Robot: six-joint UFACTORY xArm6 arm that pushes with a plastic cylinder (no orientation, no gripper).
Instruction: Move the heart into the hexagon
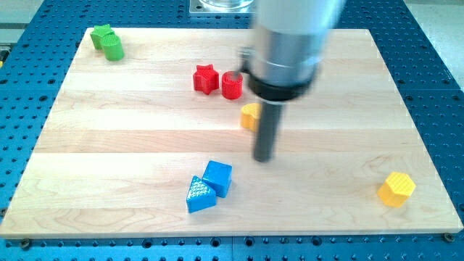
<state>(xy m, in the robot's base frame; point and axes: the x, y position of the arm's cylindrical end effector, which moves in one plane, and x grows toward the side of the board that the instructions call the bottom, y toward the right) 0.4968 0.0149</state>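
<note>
A yellow heart [249, 115] lies near the board's middle, partly hidden behind my rod. A yellow hexagon [396, 188] sits far off at the view's lower right. My tip [264, 159] rests on the board just below and slightly right of the heart, a short gap from it. The arm's grey body hangs above the rod and covers part of the board's top middle.
A red star [206, 78] and a red cylinder [232, 85] sit above the heart. A blue cube [217, 177] and blue triangle [199, 195] lie at the lower middle. A green star sits at the top left beside a green cylinder [113, 49]. The wooden board [109, 145] ends on a blue perforated table.
</note>
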